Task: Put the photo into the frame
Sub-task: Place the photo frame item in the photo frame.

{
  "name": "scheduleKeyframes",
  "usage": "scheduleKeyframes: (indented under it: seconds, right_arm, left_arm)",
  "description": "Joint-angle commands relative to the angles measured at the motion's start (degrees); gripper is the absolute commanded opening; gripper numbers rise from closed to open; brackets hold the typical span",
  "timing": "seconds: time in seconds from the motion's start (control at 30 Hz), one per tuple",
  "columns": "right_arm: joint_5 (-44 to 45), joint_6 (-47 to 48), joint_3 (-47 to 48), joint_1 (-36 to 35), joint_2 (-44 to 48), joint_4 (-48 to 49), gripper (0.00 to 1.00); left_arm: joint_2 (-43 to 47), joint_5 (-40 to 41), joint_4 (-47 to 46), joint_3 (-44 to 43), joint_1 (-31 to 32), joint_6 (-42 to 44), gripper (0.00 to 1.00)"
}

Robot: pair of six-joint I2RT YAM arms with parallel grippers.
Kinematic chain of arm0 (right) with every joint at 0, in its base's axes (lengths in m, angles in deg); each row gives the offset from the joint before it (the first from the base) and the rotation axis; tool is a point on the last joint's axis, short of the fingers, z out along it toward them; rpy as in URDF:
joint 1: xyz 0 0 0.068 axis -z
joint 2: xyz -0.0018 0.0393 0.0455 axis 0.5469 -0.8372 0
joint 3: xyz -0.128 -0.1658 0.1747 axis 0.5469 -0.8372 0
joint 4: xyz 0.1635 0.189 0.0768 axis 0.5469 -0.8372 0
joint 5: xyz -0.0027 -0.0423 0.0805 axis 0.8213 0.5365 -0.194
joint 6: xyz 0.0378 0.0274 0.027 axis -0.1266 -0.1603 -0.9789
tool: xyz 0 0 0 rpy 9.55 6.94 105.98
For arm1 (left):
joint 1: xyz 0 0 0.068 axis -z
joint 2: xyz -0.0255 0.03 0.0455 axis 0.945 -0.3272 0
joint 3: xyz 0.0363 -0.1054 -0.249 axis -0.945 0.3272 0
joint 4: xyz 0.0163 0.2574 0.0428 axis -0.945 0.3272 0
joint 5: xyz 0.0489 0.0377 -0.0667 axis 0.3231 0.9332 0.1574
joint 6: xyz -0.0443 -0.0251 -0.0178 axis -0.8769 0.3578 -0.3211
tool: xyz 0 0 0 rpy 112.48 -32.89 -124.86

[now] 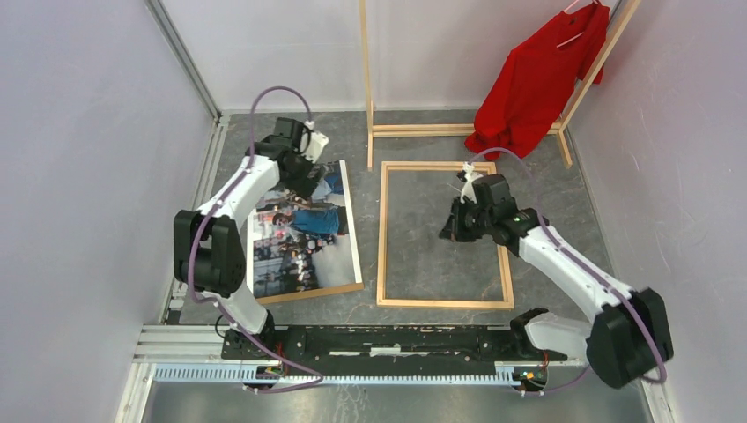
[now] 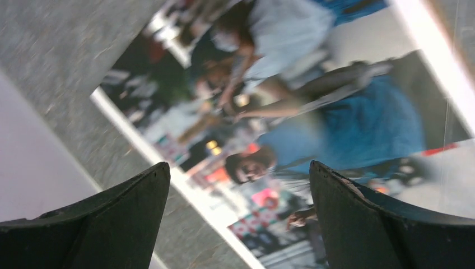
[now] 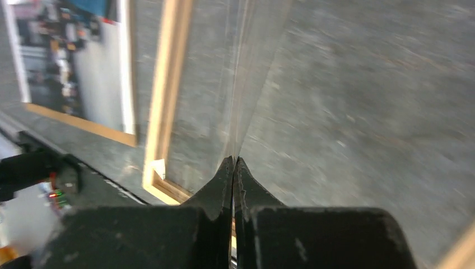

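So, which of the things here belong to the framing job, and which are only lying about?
For the job:
- photo
- wooden frame
- brown backing board, under the photo
- clear sheet, apparently pinched in the right hand

Lying about:
- clothes rack
- red shirt hanging on it

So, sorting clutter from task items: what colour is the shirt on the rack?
Red shirt, clearest in the top view.
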Motion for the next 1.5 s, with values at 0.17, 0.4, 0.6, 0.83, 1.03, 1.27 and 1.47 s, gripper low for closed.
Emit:
scheduleKeyframes:
  seconds: [0.17,0.4,0.6,0.83,1.03,1.27,1.47]
  right_arm:
    - [13.97,14.56,2.36,8.7,8.63,-20.12,0.0]
    - [11.57,19.19,7.51,9.66,2.13,-22.51,0.0]
    - [13.68,21.28,11.3,10.16,-0.01,-25.41,0.0]
    - [11.35,19.14,11.52,10.69,1.02,-25.16,0.0]
    - [10.44,19.53,10.24,10.65,1.05,-24.94,0.0]
    - [5.46,18.53,6.96,10.65,0.65,-22.5,0.0]
    - [2.22,17.63,3.77,10.65,0.56,-20.25,0.0]
  left_arm:
    - [-7.08,-11.34,-1.59,-6.62,14.26,-10.17,1.0]
    - [-12.39,-11.44,-3.55,-10.26,20.65,-11.28,1.0]
    - [-15.6,-11.26,-6.23,-11.68,21.9,-13.15,1.0]
    - [-20.74,-13.82,-7.89,-15.69,22.12,-19.25,0.97]
    - [-23.5,-16.12,-8.54,-16.55,22.77,-20.65,0.89]
    - [-26.9,-12.81,-8.62,-18.46,23.19,-20.61,0.67]
    - [-28.14,-9.41,-8.48,-19.72,23.18,-20.06,0.57]
